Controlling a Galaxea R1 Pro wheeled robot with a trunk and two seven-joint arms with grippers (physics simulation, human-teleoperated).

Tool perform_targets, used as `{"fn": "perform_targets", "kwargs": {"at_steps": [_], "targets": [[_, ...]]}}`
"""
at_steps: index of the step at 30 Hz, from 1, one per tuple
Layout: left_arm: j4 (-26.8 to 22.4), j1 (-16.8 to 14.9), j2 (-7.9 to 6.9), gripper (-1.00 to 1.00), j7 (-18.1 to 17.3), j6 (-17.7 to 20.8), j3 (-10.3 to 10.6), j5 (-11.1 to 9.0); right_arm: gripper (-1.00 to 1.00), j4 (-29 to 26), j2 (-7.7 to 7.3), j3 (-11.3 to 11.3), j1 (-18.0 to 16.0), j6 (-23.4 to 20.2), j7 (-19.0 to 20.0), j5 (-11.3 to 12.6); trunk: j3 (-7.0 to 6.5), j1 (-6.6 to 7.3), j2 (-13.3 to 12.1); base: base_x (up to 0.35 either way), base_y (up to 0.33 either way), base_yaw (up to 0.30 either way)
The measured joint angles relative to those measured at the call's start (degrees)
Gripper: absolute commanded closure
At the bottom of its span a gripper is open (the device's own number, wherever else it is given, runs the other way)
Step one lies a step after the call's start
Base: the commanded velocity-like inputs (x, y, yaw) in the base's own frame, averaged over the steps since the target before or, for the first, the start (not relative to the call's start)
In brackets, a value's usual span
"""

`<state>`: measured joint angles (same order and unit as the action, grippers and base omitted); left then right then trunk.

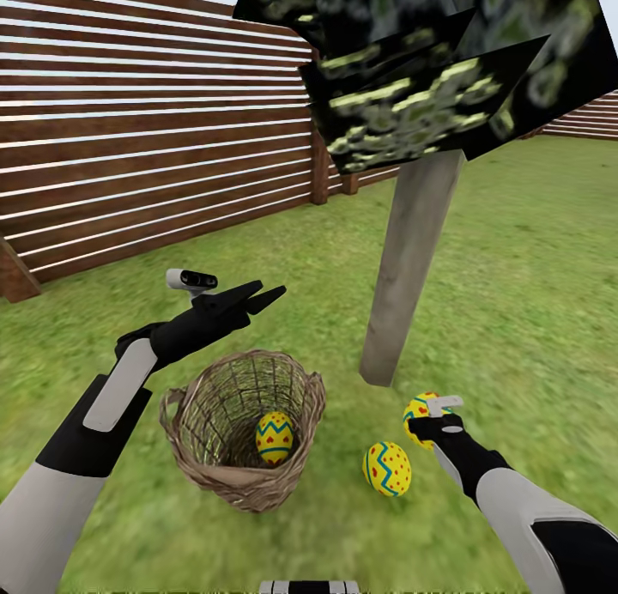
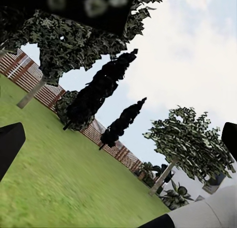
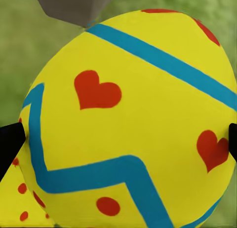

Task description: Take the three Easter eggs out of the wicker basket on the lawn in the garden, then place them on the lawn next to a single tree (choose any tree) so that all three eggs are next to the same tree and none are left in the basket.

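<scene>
The wicker basket [image 1: 225, 422] stands on the lawn [image 1: 532, 302] with one Easter egg [image 1: 275, 438] inside it. A second egg [image 1: 386, 469] lies on the grass to the basket's right. My right gripper [image 1: 433, 422] is shut on a third egg [image 1: 418, 408], low beside the foot of the tree's pale trunk [image 1: 412, 259]. In the right wrist view that egg [image 3: 133, 89] spans the gap between both fingertips [image 3: 10, 146], with the trunk base [image 3: 74, 5] just beyond. My left gripper [image 1: 257, 298] hangs open and empty above the basket's far rim.
A brown slat fence [image 1: 146, 130] bounds the garden at the left and back. The tree's dark canopy [image 1: 421, 70] hangs overhead. Further trees [image 2: 190, 139] and black cypress shapes [image 2: 98, 92] stand along the fence in the left wrist view. Grass stretches away to the right.
</scene>
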<state>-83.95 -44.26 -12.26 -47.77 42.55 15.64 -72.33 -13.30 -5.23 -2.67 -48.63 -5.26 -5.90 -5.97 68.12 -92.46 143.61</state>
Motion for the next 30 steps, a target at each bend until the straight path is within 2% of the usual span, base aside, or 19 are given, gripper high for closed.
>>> {"fn": "perform_targets", "kwargs": {"at_steps": [30], "targets": [[-0.09, -0.01, -0.07, -1.00, 0.00, 0.09, 0.00, -0.17, 1.00, 0.23, -0.11, 0.05, 0.12, -0.20, -1.64, 0.28, 6.65, -0.77, 0.40, 0.000, 0.000, 0.000]]}}
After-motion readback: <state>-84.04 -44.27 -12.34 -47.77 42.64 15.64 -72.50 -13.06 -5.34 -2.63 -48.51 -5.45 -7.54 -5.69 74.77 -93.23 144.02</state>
